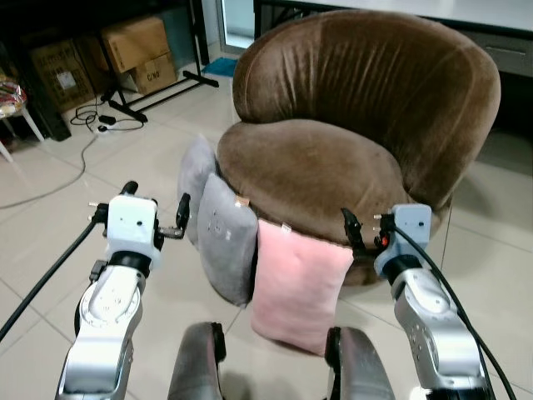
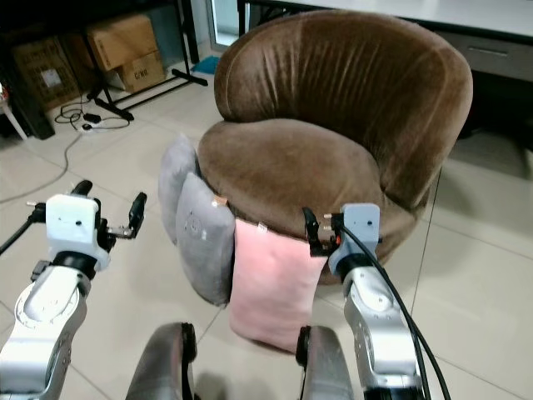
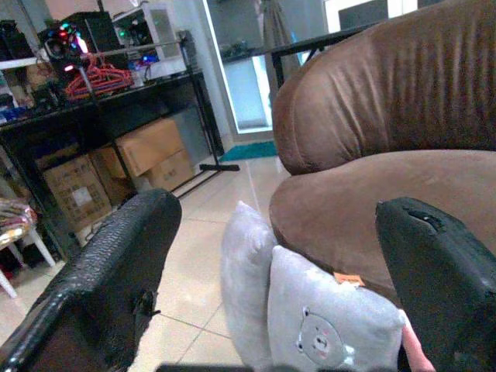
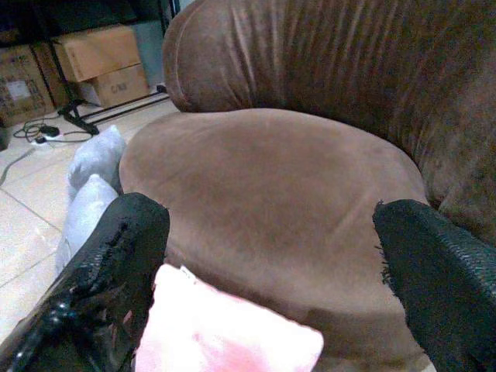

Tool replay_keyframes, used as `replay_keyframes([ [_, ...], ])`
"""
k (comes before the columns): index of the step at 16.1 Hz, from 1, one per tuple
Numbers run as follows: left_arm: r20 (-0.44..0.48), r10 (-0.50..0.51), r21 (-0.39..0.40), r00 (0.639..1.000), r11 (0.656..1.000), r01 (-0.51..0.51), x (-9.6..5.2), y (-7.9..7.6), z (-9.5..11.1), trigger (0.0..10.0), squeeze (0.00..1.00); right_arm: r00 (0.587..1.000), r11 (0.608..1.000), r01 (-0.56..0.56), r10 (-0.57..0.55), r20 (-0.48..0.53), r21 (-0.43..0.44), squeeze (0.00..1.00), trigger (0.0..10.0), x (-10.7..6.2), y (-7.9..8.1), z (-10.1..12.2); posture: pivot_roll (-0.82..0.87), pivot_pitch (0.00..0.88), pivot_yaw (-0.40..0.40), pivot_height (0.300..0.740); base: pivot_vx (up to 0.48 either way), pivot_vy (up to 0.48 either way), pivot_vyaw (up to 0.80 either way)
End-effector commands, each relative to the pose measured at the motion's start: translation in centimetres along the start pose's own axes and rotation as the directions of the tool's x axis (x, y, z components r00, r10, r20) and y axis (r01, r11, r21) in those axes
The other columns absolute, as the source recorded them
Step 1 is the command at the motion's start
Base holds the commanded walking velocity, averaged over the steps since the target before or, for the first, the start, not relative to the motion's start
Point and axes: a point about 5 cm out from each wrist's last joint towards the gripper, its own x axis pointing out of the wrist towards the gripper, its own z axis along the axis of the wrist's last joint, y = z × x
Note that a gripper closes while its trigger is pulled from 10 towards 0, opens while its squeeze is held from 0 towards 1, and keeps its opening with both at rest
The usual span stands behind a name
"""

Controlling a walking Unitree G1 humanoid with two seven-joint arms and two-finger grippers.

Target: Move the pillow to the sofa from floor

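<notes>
I saw the pink pillow (image 1: 296, 283), a soft, plain rectangle with a small tag at its top edge, standing upright on the tiled floor (image 1: 67, 225) and leaning against the front of the round brown sofa (image 1: 350, 125), touching a grey pillow (image 1: 226, 237) that had a second grey pillow (image 1: 196, 179) behind it. My left gripper (image 1: 154, 212) hovered with fingers spread wide beside the grey pillows. My right gripper (image 1: 366, 229), also spread wide and holding nothing, hovered just above the pink pillow's top corner.

Left hand (image 1: 156, 215) raised, fingers spread, right hand (image 1: 366, 229) likewise
</notes>
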Motion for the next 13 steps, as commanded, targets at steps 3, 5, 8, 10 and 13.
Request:
replay_keyframes([
  [3,-0.002,-0.027,0.009,1.0,1.0,0.027,-0.22,-0.27,0.02,10.0,0.0,1.0,0.999,-0.001,0.0,-0.002,-0.038,0.0,10.0,0.02,0.22,-0.25,-0.04,0.0,0.043,0.505,0.0,0.0,0.0],
  [5,-0.001,-0.03,-0.003,1.0,1.0,0.03,-0.28,-0.22,0.0,10.0,0.0,1.0,1.0,-0.001,0.001,0.012,-0.001,0.0,10.0,0.04,0.34,-0.07,-0.04,0.0,0.038,0.505,0.315,0.0,0.0],
  [8,0.002,-0.021,-0.007,1.0,1.0,0.021,-0.4,0.07,0.02,10.0,0.0,1.0,1.0,0.003,-0.003,0.018,-0.015,0.0,10.0,0.2,0.39,0.03,-0.04,0.0,0.035,0.505,0.376,0.0,0.0],
  [10,-0.003,-0.019,-0.009,1.0,1.0,0.019,-0.47,0.17,-0.13,10.0,0.0,1.0,1.0,0.008,-0.008,0.026,-0.022,0.0,10.0,0.28,0.39,0.13,-0.04,0.0,0.035,0.505,0.403,0.0,0.0],
  [13,-0.008,-0.016,-0.01,1.0,1.0,0.016,-0.45,0.2,-0.31,10.0,0.0,0.999,1.0,0.025,-0.025,0.021,0.005,0.0,10.0,0.38,0.25,0.05,-0.04,0.0,0.035,0.505,0.402,0.0,-0.25],
])
